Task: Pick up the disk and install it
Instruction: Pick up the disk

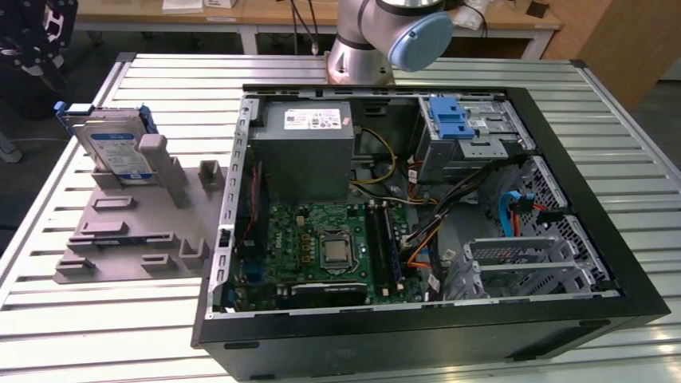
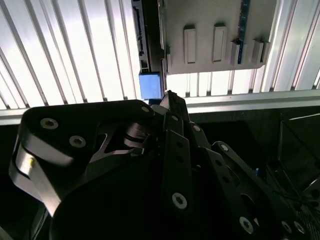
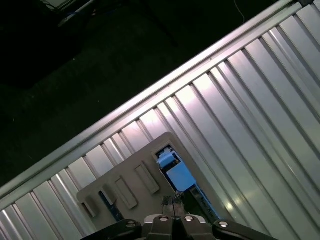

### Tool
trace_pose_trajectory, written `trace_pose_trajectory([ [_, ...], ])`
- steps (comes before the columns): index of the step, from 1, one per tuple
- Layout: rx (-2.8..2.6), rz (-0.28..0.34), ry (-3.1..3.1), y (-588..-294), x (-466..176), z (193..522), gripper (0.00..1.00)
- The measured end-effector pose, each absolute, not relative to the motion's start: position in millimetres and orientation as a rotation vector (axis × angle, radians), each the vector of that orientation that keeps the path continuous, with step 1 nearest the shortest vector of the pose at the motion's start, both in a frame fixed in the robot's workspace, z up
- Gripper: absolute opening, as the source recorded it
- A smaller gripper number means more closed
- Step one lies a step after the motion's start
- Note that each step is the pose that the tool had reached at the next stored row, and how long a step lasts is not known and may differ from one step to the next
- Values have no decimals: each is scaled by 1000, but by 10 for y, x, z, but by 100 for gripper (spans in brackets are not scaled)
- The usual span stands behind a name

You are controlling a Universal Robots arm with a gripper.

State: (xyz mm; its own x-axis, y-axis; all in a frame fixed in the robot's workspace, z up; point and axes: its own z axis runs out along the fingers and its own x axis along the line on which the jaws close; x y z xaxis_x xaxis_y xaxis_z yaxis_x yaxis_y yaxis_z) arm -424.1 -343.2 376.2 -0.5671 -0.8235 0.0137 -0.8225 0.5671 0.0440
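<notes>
The disk (image 1: 111, 145) is a silver drive with a white-and-blue label in a blue carrier. It stands on edge, leaning, in a grey holder (image 1: 127, 231) on the table at the exterior view's left. Both wrist views look down on it: its blue carrier (image 3: 173, 171) and its top edge (image 2: 150, 85) show beside the grey holder (image 2: 215, 40). My black gripper (image 1: 37, 40) hangs well above and behind the disk near the table's edge. Its fingertips (image 3: 172, 201) meet with nothing between them, as also at the gripper (image 2: 170, 96) in the second wrist view.
An open computer case (image 1: 426, 215) lies on the slatted metal table (image 1: 159, 319), with a motherboard (image 1: 330, 247), a grey power supply box (image 1: 303, 144) and a drive bay with a blue latch (image 1: 452, 121). The arm's base (image 1: 372, 40) stands behind the case.
</notes>
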Motion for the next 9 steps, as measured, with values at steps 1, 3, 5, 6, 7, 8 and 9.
trace_pose_trajectory([
  [1,1457,-50,-2746,-3432,-4241,3762,11],
  [3,1476,-50,-2735,-3432,-4241,3762,11],
  [5,1494,-50,-2725,-3432,-4241,3762,11],
  [6,1504,-50,-2720,-3432,-4241,3762,11],
  [7,1512,-49,-2715,-3432,-4241,3762,11],
  [8,1521,-49,-2710,-3431,-4241,3762,11],
  [9,1529,-49,-2705,-3431,-4241,3762,11],
])
